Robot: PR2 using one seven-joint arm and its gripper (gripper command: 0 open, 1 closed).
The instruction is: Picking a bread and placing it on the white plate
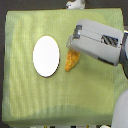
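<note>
My grey, boxy metal gripper (71,43) reaches in from the exterior view's right, its casing covering the upper end of the long golden-orange bread (72,60) with the bumpy, croissant-like surface. My fingertips are hidden under my own housing, so I cannot tell whether my jaws are apart or pressed onto the bread. The bread lies on the yellow-green woven cloth (30,100) that covers the table, its visible tapered end pointing down and toward the exterior view's left. Just beside it, on the exterior view's left and not touching it, sits the smooth plain white plate (46,56), oval from here and longer than the bread. Nothing lies between the two. At the cloth's far edge a small grey-and-white object (75,4) shows, too blurred to identify.
</note>
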